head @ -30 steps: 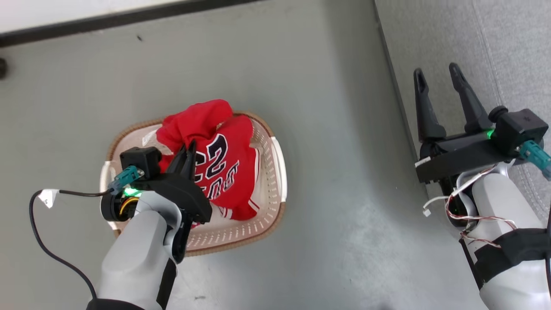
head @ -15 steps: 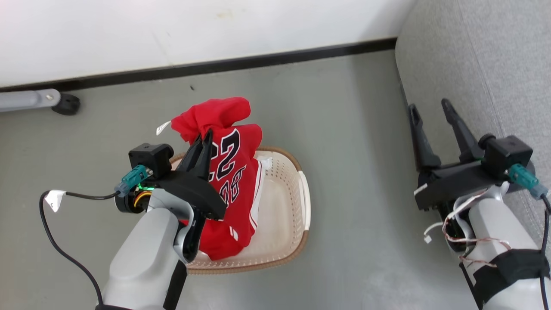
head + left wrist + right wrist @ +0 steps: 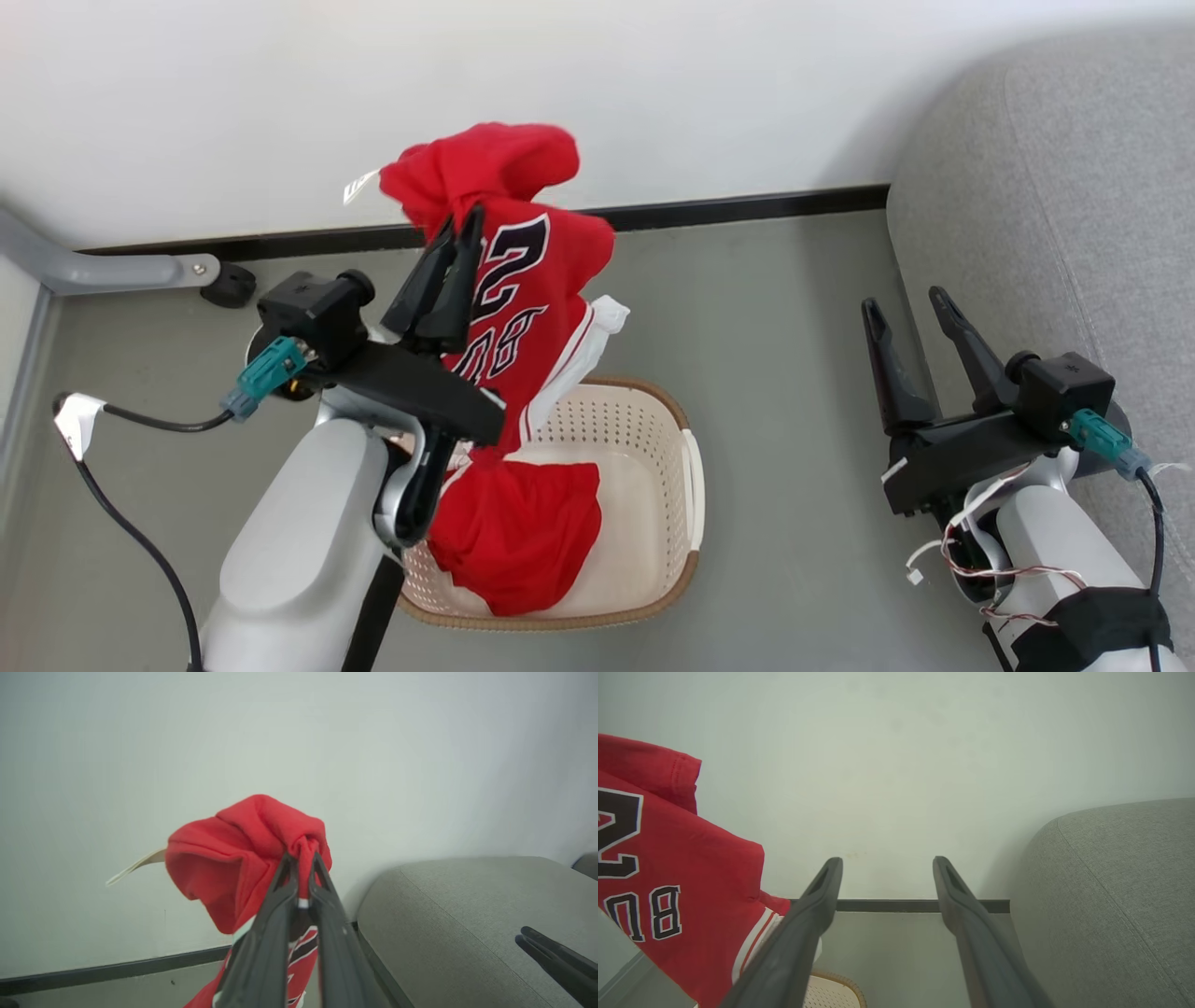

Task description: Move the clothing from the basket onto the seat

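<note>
Limply bunched red jersey (image 3: 553, 303), black numerals

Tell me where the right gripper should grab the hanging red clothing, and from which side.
Probably the free right edge of the raised jersey, approached from the sofa side with the right gripper, jaws open. The left gripper pinches only the bunched top, so the clothing hangs long with its bottom trailing.

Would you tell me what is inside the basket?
The lower red end of the clothing, held by the left gripper, hangs into the basket. Bare floor shows beside it; what lies beneath the cloth is hidden.
</note>
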Controlling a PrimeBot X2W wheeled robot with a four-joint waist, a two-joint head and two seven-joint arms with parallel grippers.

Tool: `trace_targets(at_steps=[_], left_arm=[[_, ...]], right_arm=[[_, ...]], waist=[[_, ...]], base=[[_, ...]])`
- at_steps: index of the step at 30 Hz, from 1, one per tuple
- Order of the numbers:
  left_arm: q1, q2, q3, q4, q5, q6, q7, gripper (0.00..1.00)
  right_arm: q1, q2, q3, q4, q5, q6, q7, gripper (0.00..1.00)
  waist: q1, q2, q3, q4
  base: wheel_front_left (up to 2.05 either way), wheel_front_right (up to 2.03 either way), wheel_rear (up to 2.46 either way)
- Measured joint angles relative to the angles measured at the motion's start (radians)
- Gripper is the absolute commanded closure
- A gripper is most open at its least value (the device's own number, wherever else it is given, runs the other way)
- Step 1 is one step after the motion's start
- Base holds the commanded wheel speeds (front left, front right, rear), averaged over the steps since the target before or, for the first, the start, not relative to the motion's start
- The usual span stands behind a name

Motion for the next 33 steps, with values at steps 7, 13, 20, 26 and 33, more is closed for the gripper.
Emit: trace_targets(at_steps=[7, 13, 20, 26, 33], left_arm=[[0.001, 0.026, -0.009, -0.143, 0.012, 0.000, 0.000, 1.00], [0.002, 0.026, -0.012, -0.222, 0.021, 0.000, 0.000, 1.00], [0.026, 0.029, -0.008, -0.272, 0.040, 0.000, 0.000, 1.00], [0.030, 0.025, -0.014, -0.321, 0.053, 0.000, -0.002, 1.00], [0.031, 0.013, -0.044, -0.340, 0.055, 0.000, -0.003, 1.00]], right_arm=[[0.010, 0.009, 0.016, 0.003, 0.000, 0.003, 0.000, 0.00], [0.014, 0.010, 0.018, 0.006, 0.000, 0.004, 0.000, 0.00], [0.012, 0.011, 0.046, 0.003, 0.000, 0.008, 0.000, 0.00], [-0.039, 0.006, 0.136, -0.013, 0.000, 0.009, 0.000, 0.00], [-0.130, -0.057, 0.336, -0.036, 0.024, 0.012, 0.000, 0.00]], waist=[[0.0001, 0.0000, -0.022, 0.013], [0.0002, 0.0000, -0.024, 0.013], [0.0002, 0.0000, -0.020, 0.013], [0.0002, 0.0002, -0.014, 0.016], [0.0002, 0.0002, -0.004, 0.033]], base=[[0.00, 0.00, 0.00], [0.00, 0.00, 0.00], [0.00, 0.00, 0.00], [0.00, 0.00, 0.00], [0.00, 0.00, 0.00]])
